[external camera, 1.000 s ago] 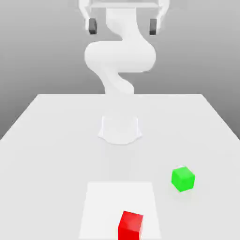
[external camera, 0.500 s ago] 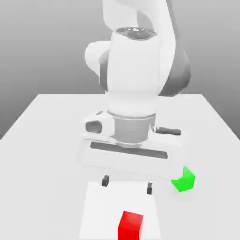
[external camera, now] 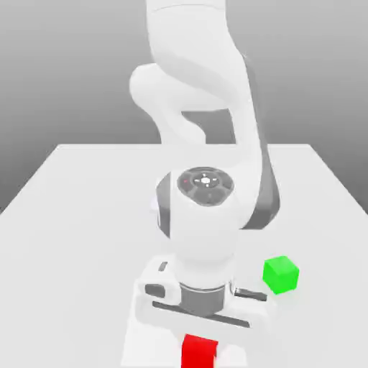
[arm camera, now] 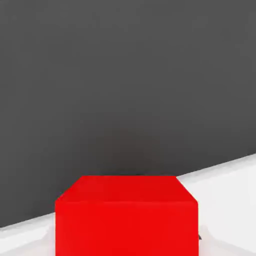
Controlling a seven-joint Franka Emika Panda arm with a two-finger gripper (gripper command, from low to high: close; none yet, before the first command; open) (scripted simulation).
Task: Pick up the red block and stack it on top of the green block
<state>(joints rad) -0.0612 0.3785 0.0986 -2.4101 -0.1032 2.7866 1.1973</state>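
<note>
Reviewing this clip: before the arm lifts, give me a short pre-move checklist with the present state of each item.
1. Hand is down at the red block: ok, it sits directly over the block on the table.
2. Gripper shut on the red block: ok by the closed reading; finger contact itself is hidden.
3. Red block centred in the hand view: ok.
4. Green block top free for stacking: ok, nothing on it.
5. Green block apart from the hand: ok, it stands clear toward the exterior view's right.
6. Block off the table yet: no.
</note>
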